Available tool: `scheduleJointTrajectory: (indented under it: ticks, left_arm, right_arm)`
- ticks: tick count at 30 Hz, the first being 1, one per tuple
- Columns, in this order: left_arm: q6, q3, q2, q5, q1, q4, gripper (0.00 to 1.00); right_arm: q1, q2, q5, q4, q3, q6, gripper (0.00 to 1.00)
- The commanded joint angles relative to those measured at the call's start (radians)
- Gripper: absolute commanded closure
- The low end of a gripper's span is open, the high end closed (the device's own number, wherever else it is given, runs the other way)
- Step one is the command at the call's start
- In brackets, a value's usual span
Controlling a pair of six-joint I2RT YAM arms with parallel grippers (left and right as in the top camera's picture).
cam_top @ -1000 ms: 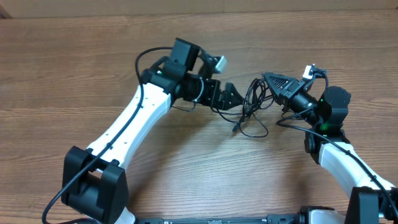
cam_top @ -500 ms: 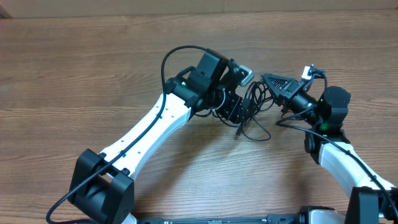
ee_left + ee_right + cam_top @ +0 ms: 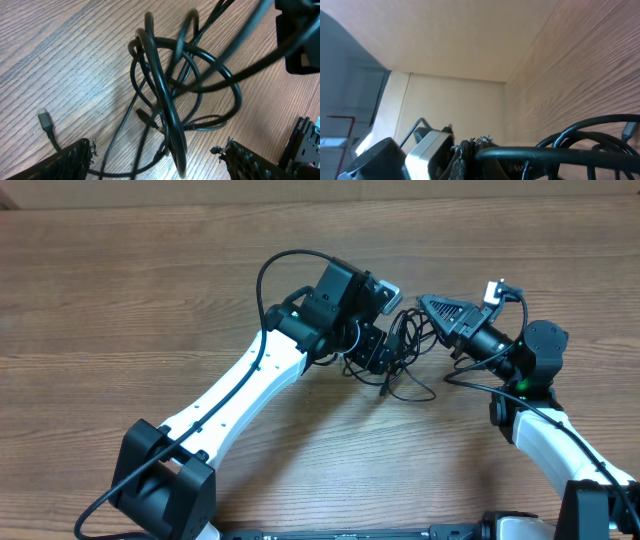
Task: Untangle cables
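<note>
On the worktop (image 3: 120, 280), your wide left gripper (image 3: 160, 165) may clamp several cables (image 3: 159, 90), tightening them against the right gripper (image 3: 425, 304) pinching them at 3 o'clock

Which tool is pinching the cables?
The right tool: its jaws are shut on a strand of the cables. The left tool is open, with its fingers apart on either side of the tangle, gripping nothing.

cables (image 3: 165, 95) | thin black cords | tangled in overlapping loops | one plug end (image 3: 45, 119) loose
</note>
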Motion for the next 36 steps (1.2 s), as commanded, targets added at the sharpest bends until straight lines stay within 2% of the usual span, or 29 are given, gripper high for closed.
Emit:
scheduleJointTrajectory:
  ticks: [1,5,12,13,14,17,18,20,32,36]
  left_arm:
    - [-0.018,0.002,-0.002,-0.014,-0.007,0.006,0.14]
    - [-0.018,0.002,-0.002,-0.014,-0.008,0.006,0.16]
    - [-0.019,0.002,-0.002,-0.013,-0.008,0.006,0.24]
    - [-0.020,0.002,-0.002,-0.013,-0.008,0.006,0.28]
    - [-0.026,0.002,-0.002,-0.014,-0.008,0.006,0.35]
    - [-0.026,0.001,-0.001,-0.014,-0.008,0.005,0.68]
    - [-0.026,0.001,0.002,-0.014,-0.008,0.006,0.85]
    - [-0.026,0.001,0.007,-0.016,-0.007,0.005,0.95]
    - [-0.025,0.001,0.080,-0.026,-0.005,-0.015,0.96]
    - [-0.025,0.001,0.080,-0.113,0.000,-0.046,0.96]
  right_arm:
    - [0.000,-0.017,-0.039,0.041,0.009,0.079,0.96]
    - [0.000,-0.017,-0.053,0.100,0.009,0.134,0.96]
    - [0.000,-0.017,-0.054,0.147,0.009,0.210,0.96]
    - [0.000,-0.017,-0.055,0.151,0.009,0.214,0.96]
    - [0.000,-0.018,-0.056,0.153,0.009,0.218,0.96]
    - [0.000,-0.018,-0.060,0.153,0.009,0.238,0.96]
    - [0.000,-0.018,-0.060,0.155,0.009,0.240,0.96]
    - [0.000,-0.018,-0.060,0.156,0.009,0.251,0.96]
    - [-0.002,-0.018,-0.053,0.261,0.009,0.339,0.96]
    - [-0.007,-0.018,-0.035,0.286,0.009,0.377,0.96]
